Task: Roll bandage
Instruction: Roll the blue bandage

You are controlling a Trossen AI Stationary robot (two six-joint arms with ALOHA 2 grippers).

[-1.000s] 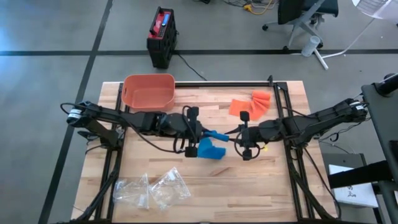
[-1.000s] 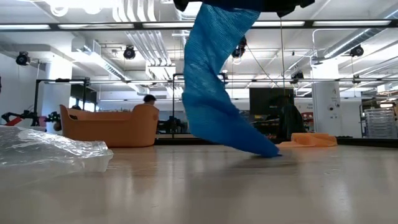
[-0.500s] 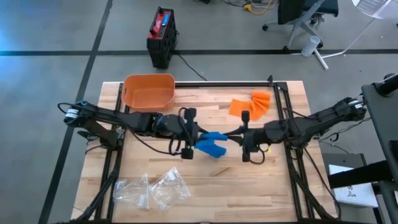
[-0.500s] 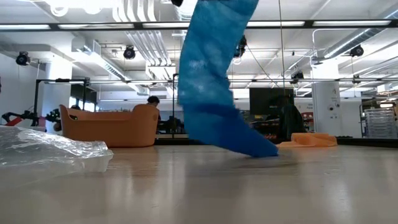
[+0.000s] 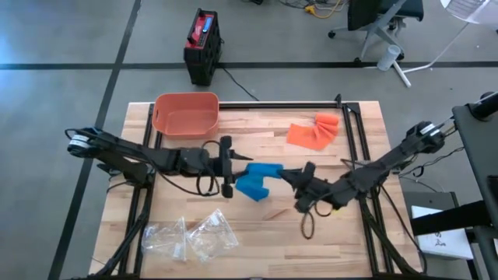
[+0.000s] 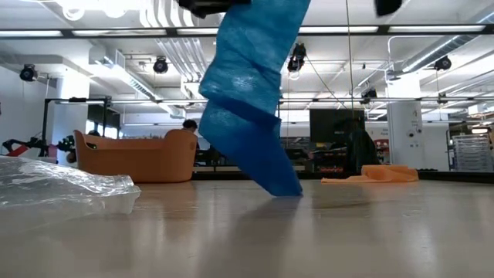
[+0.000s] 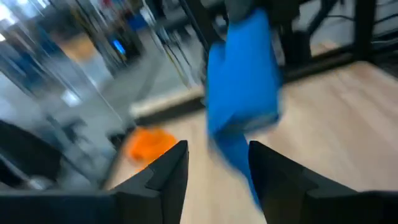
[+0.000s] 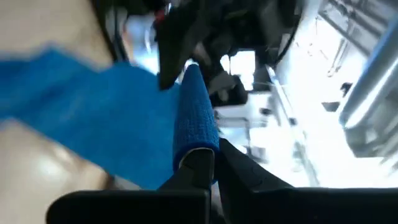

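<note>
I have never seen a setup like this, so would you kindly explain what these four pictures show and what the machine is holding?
This is a robot with two dark arms at a wooden table, each ending in a two-finger pincer. One picture looks straight down from above, one looks level across the tabletop, and two come from cameras on the wrists. The right pincer is shut on a blue bandage, which hangs with its end touching the table. The left pincer stands open just short of the bandage, gripping nothing. Also on the table: an orange tub, an orange cloth and crumpled clear plastic bags.
</note>
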